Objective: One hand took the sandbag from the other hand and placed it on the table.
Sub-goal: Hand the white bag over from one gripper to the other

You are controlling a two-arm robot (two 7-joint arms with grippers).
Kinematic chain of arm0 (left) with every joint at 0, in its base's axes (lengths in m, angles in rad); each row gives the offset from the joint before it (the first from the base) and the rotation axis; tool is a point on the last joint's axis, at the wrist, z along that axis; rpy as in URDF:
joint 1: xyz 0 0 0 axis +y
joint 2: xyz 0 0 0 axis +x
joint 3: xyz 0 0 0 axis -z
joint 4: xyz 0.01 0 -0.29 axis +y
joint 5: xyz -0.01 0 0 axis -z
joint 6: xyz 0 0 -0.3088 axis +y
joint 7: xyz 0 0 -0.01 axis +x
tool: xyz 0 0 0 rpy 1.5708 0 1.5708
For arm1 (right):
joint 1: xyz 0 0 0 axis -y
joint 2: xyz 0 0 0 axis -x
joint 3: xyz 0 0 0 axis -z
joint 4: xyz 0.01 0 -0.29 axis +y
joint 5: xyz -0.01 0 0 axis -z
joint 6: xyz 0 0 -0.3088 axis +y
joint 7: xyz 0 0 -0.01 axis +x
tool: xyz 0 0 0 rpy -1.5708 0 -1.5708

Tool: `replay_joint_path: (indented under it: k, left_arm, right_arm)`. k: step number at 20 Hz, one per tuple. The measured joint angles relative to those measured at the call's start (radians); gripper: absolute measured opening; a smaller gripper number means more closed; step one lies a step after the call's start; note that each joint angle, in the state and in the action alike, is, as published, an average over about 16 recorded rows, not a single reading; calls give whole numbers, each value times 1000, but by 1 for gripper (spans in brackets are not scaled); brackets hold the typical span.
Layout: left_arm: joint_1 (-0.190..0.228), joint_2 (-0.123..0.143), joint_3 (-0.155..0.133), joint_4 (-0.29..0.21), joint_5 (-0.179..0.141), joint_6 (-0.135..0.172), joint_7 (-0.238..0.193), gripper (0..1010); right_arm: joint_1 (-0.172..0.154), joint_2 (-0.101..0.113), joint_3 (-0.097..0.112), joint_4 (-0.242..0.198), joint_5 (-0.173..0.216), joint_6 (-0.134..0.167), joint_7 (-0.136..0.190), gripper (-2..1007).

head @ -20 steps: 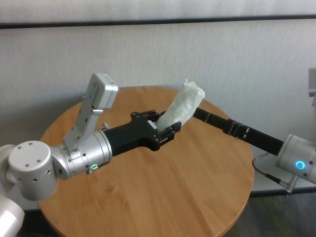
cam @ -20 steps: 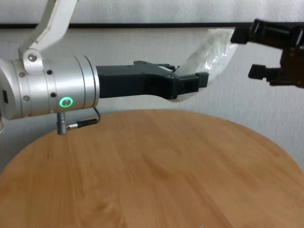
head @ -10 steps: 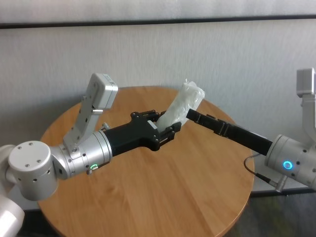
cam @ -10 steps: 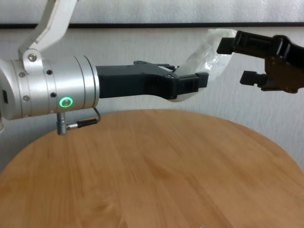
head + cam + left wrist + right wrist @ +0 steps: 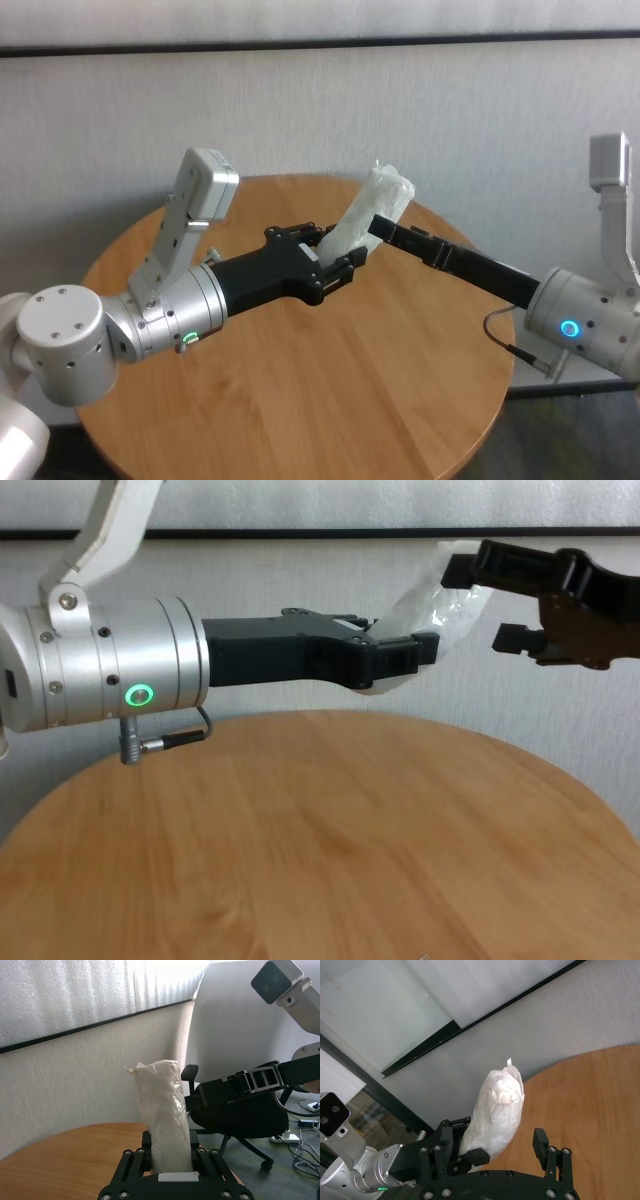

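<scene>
Table (image 5: pixel 330 380) fills lower frame. Left pincer (image 5: pixel 335 262), mid-frame, clamped tight on sandbag's (image 5: pixel 372 215) lower end, bag held above the table, tilted up-right. Right pincer (image 5: pixel 480 605) fully spread, upper right, fingers flanking the bag's top.

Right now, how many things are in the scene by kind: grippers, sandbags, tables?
Grippers: 2, the left gripper shut on the sandbag, and the right gripper open beside the bag's upper end.
Sandbags: 1, the white sandbag, held above the table.
Tables: 1, the round wooden table.
Total: 4.
</scene>
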Motion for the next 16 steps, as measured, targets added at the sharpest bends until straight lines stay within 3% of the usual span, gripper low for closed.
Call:
replay_joint_path:
  k: [16]
  left_arm:
    - [0, 0, 0, 0, 0, 0, 0, 442]
  right_arm:
    - [29, -26, -38, 28, 23, -61, -45, 1005]
